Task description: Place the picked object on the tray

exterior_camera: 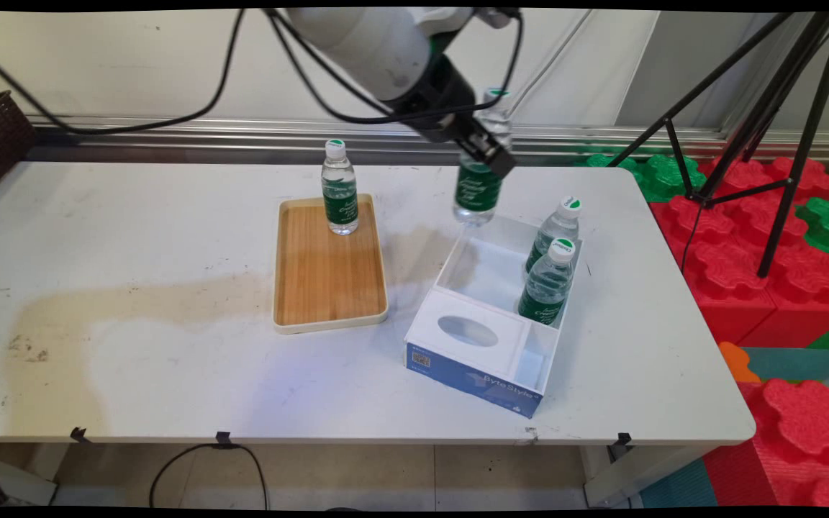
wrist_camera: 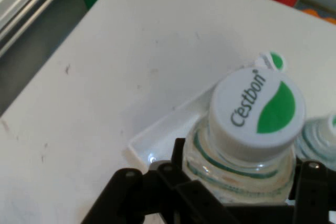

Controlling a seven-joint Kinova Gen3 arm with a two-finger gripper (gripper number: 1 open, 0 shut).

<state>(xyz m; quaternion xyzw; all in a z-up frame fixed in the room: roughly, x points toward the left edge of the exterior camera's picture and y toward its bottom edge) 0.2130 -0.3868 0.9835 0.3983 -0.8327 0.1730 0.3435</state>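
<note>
one upright bottle point(exterior_camera: 478, 180) in claw point(exterior_camera: 488, 152)

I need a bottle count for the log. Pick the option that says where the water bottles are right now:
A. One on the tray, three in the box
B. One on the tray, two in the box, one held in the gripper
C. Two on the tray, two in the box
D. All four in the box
B: one bottle stands on the tray, two lean in the box, and the gripper holds a fourth above the box's far end.

1 bottle point(exterior_camera: 340, 188) on tray point(exterior_camera: 328, 316), 2 bottles point(exterior_camera: 551, 262) in box point(exterior_camera: 472, 374).
</note>
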